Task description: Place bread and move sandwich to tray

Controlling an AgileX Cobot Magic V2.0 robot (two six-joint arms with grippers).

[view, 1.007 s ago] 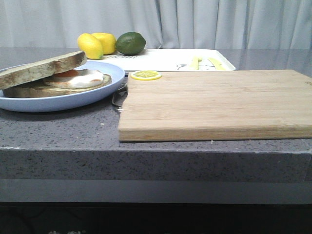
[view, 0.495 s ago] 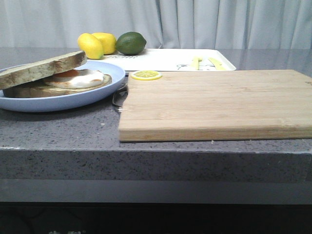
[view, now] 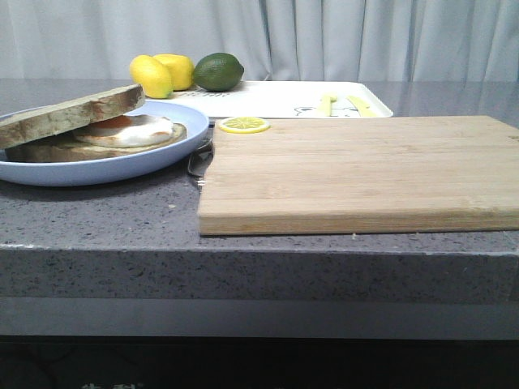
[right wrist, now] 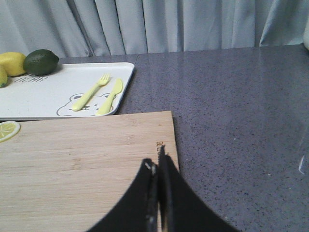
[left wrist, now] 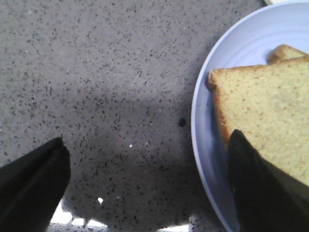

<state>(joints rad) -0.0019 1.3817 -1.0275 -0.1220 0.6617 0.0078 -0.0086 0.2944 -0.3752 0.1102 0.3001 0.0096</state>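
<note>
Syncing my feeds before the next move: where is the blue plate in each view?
Front: plate at far left, holding the bread over the sandwich.
Left wrist: its rim curves along the right side.
Right wrist: not in view.
Shared landmark: the bread on it.

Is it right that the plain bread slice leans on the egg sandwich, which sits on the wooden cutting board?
Not quite. The bread does lean on the egg sandwich, but the sandwich sits on the pale blue plate, not the wooden cutting board. The front view shows this; the board holds only a lemon slice.
</note>
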